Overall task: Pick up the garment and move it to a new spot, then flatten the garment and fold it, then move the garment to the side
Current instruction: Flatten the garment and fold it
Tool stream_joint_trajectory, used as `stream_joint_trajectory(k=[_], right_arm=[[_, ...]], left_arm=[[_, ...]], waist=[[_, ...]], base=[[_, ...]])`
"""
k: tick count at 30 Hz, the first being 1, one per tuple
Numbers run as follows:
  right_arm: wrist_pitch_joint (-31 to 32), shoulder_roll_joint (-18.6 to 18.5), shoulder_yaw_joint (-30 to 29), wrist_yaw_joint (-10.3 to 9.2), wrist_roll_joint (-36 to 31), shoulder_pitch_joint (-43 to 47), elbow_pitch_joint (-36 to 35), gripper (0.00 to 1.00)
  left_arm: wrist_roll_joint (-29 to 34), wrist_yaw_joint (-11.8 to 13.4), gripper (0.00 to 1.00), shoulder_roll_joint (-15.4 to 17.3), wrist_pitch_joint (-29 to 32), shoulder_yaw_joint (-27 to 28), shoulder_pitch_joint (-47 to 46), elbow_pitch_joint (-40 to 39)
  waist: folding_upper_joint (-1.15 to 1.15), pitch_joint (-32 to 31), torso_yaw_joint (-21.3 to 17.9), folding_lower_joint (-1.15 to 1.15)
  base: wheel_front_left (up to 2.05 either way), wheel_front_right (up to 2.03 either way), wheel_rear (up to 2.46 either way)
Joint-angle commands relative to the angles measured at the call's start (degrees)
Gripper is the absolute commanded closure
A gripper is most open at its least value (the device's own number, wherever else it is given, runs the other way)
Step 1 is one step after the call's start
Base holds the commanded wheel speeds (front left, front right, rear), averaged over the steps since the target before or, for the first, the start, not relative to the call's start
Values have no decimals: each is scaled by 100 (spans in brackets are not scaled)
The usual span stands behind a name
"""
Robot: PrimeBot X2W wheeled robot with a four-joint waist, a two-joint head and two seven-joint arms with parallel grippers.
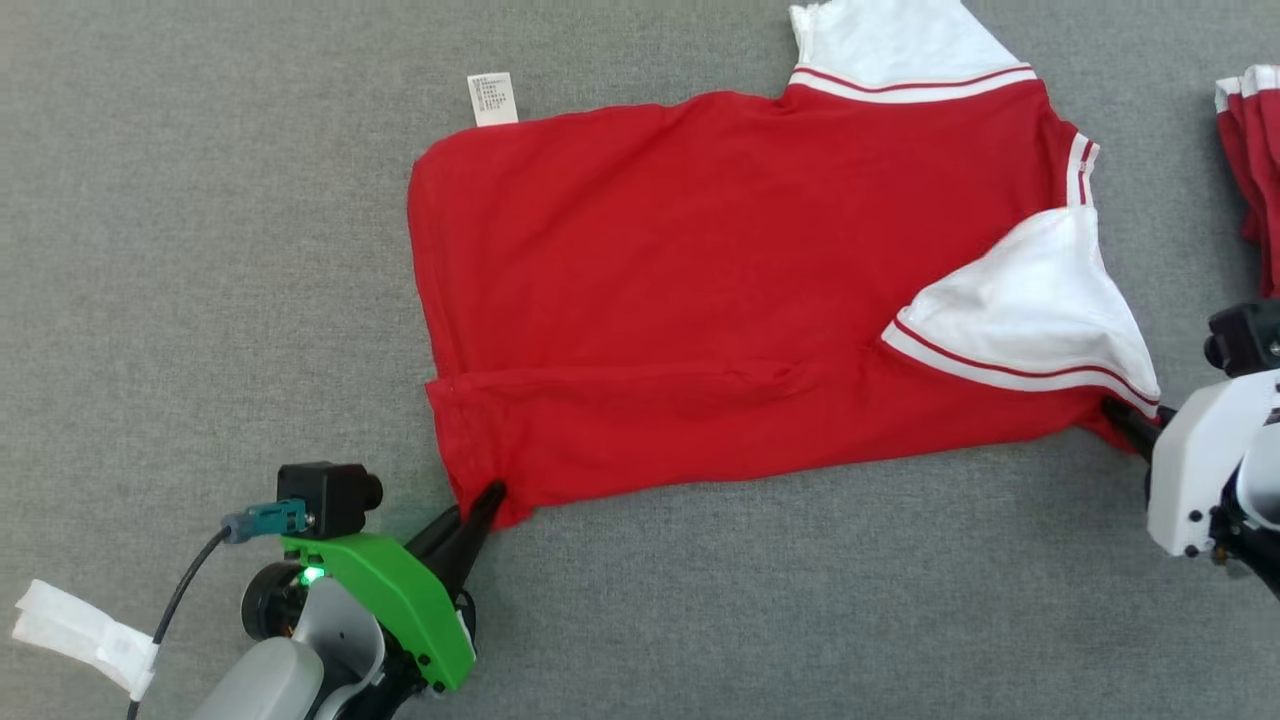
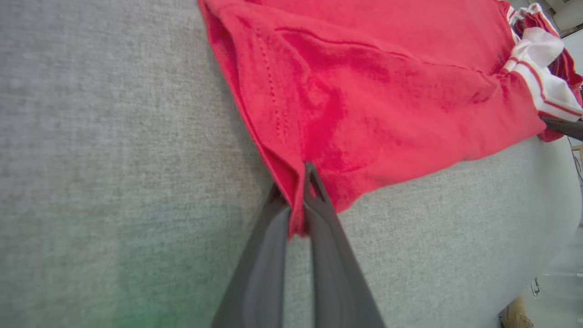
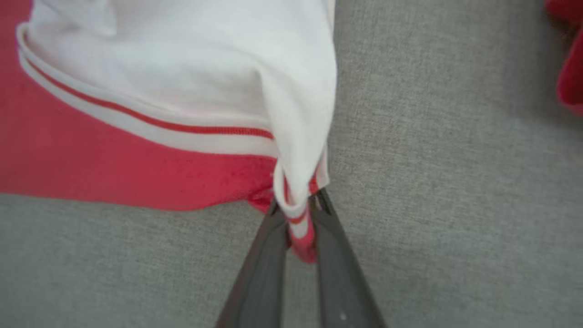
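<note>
The garment (image 1: 700, 290) is a red shirt with white sleeves and red-striped trim, spread on the grey surface (image 1: 200, 300) in the head view, a white label at its top left. My left gripper (image 1: 490, 495) is shut on the shirt's near left corner; the left wrist view shows red hem (image 2: 296, 214) pinched between the dark fingers (image 2: 262, 273). My right gripper (image 1: 1125, 415) is shut on the near right corner by the white sleeve (image 1: 1030, 300); in the right wrist view striped fabric (image 3: 298, 223) sits between its fingers (image 3: 337, 273).
More red and white cloth (image 1: 1250, 150) lies at the right edge of the head view. A white tag (image 1: 80, 630) hangs by my left arm at the lower left. Bare grey surface stretches left of and in front of the shirt.
</note>
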Motion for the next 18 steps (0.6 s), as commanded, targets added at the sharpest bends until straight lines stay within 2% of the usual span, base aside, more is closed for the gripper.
stream_joint_trajectory(k=[1,7,11,12,13,14,15,18], right_arm=[[84,-100,-129,-2,250,150,-29,100],[765,-509,-616,-3,1021,852,-736,100],[1318,-599,-791,-4,1290,1392,-1082,100],[1336,-580,-802,-4,1260,1444,-1128,100],[1300,-527,-816,-4,1174,1471,-1144,92],[1254,-485,-800,-4,1096,1488,-1146,53],[1214,-456,-760,-4,989,1500,-1151,0],[1144,-345,-764,-2,860,1506,-1198,0]], left_arm=[[-71,-28,100,112,94,-41,237,21],[-288,-88,100,637,361,-3,745,-838],[-336,49,100,911,533,-54,1180,-1421],[-334,84,89,928,521,-60,1244,-1481],[-302,147,53,937,492,-60,1302,-1527],[-216,201,0,947,475,-76,1319,-1527],[-146,271,0,918,429,-86,1336,-1524],[-9,433,0,861,342,-125,1372,-1560]], waist=[[0,-237,40,0],[0,-492,20,0],[0,-448,-37,0],[0,-425,-48,0],[0,-386,-60,0],[0,-364,-64,0],[0,-335,-68,0],[0,-311,-66,0]], base=[[0,0,0],[0,0,0],[0,0,0],[0,0,0],[0,0,0],[0,0,0],[0,0,0],[0,0,0]])
